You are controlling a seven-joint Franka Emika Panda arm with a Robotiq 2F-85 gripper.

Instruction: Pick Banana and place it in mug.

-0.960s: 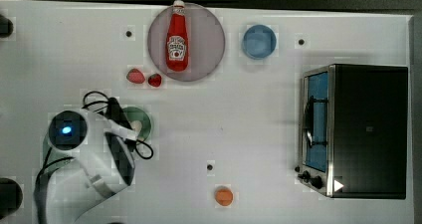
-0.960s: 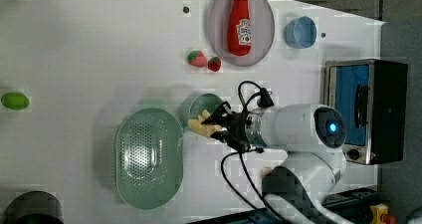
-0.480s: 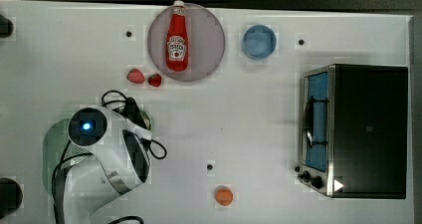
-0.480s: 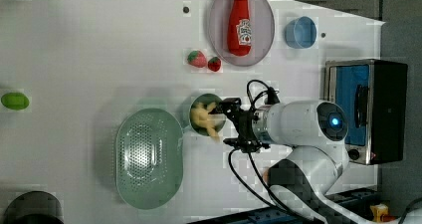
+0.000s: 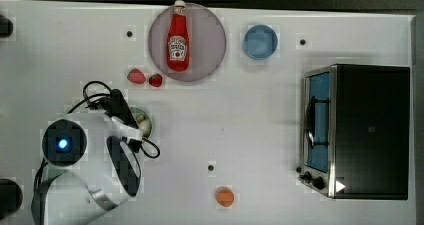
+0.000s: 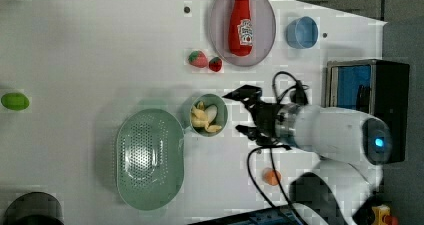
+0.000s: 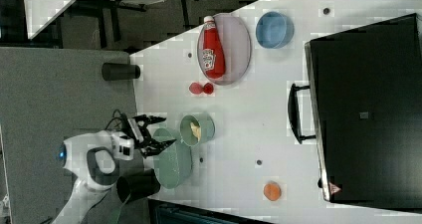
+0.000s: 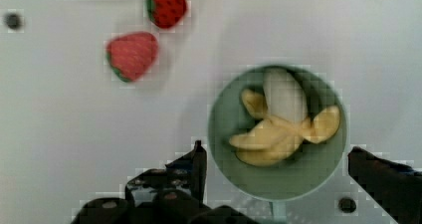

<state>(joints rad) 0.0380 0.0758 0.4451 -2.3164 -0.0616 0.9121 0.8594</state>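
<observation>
- We see the banana (image 8: 283, 129) lying inside the mug (image 8: 318, 176), its peeled white tip and yellow peel flaps resting against the green inner wall.
- In the left view the mug (image 6: 221, 116) stands on the white table (image 6: 100, 50), just beside the pale green perforated bowl (image 6: 150, 157), with the banana (image 6: 204, 118) showing in its mouth.
- We find the gripper (image 6: 241, 111) at the left view's right of the mug, its jaws spread wide with nothing between them; it is clear of the mug's rim.
- In the wrist view the gripper (image 8: 276, 171) has one dark finger on each side of the mug's lower rim; the fingers (image 8: 196, 167) are empty.
- In the right view the gripper (image 7: 159, 131) hangs over the perforated bowl (image 7: 174, 164), near the mug (image 7: 205, 128).
- In the top view the white arm covers much of the mug (image 5: 147, 124); part of its rim shows just right of the arm.
- Two strawberries (image 6: 205, 61) lie between the mug and the grey plate (image 6: 262, 45), which carries a ketchup bottle (image 6: 241, 21) near the table's far edge.
- A blue cup (image 5: 260, 41) sits beside the plate, and a toaster oven (image 5: 357, 130) stands by the top view's right edge of the table.
- A small orange fruit (image 5: 225, 197) lies near the table's lower edge in the top view.
</observation>
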